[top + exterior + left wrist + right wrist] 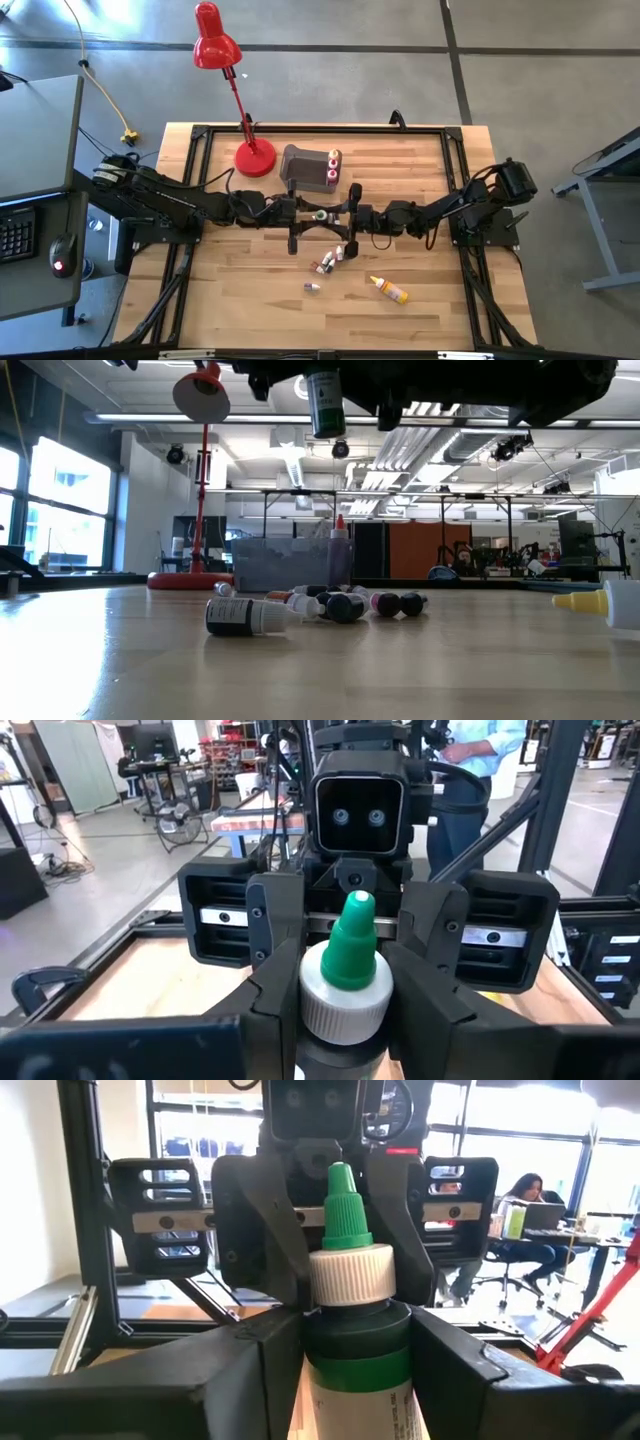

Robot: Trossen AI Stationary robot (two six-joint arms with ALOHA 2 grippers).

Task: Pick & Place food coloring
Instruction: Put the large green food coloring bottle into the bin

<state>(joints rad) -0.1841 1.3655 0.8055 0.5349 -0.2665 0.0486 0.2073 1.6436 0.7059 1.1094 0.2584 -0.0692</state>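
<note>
A food coloring bottle (318, 214) with a dark green body, white collar and green pointed tip (352, 935) is held above the table's middle, between both grippers. My left gripper (303, 212) reaches it from the left and my right gripper (336, 215) from the right, so they face each other. Both are shut on it. In the low view the bottle (326, 405) hangs upright, well above the table. Several other small bottles (338, 255) lie on the wood nearer the near edge, among them a yellow one (388, 290). My left gripper pinches the bottle between its two fingers just below the white collar (345, 1005), coming level from the table's left. The bottle stands upright in the hold, tip up, lifted clear. My right gripper pinches the dark shoulder (355, 1330) under the collar between its fingers (455, 1370), level from the table's right. The label part of the body (326, 415) hangs below both grippers.
The grey translucent bin (308, 168) stands just beyond the grippers toward the far edge, with a few bottles (333, 158) upright in it. The red desk lamp's base (255, 157) is to the bin's left. Loose bottles (240, 617) lie below the grippers. People sit in the room behind.
</note>
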